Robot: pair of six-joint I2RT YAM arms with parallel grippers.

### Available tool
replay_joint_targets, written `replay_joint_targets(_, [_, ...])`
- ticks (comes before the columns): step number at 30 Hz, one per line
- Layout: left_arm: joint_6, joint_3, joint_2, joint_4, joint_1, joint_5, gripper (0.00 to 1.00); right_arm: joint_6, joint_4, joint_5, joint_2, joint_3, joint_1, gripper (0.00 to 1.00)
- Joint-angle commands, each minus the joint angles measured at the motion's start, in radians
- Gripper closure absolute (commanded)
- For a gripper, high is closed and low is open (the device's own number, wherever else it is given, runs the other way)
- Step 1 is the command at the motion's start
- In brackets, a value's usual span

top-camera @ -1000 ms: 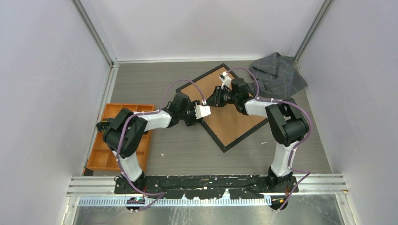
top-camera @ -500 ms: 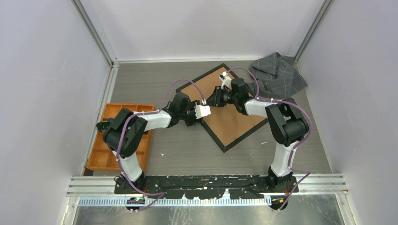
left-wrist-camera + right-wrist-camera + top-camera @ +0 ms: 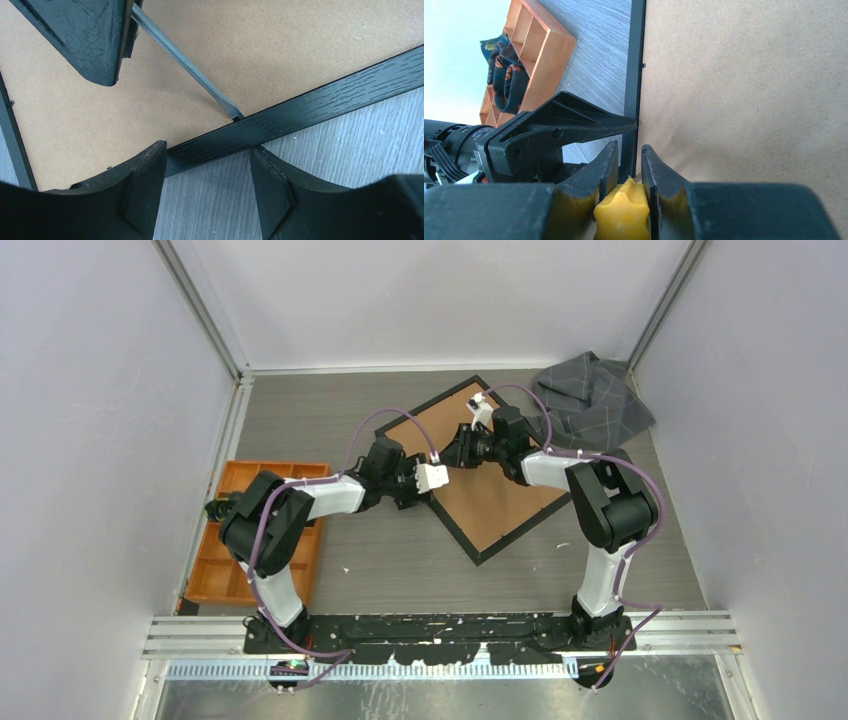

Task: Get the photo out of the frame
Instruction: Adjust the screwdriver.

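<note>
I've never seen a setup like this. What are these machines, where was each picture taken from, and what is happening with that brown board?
These are two robot arms bolted to a table. One picture looks down from above; the other two come from small cameras on the arms' wrists. On the table lie a black-edged picture frame, face down with its brown back up, an orange tray and a grey cloth. The right gripper is shut on a yellow-handled screwdriver, whose tip sits at the frame's inner edge. The left gripper is open, right at the frame's border. The photo itself is not visible.
</note>
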Motion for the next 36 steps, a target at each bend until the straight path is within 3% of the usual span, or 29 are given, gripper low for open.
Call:
replay_joint_targets(1, [-0.079,0.015,0.002,0.105,-0.004,0.035,0.38,0.119,0.067,-0.191,-0.107,0.023,0.081,0.99])
replay_joint_targets(23, [-0.112,0.006,0.003,0.129,0.007,0.046,0.38,0.151,0.087,-0.203,-0.138,0.014,0.086,0.99])
replay_joint_targets(36, [-0.185,0.011,0.044,0.196,0.007,-0.051,0.39,0.278,0.156,-0.183,-0.148,-0.005,0.112,0.99])
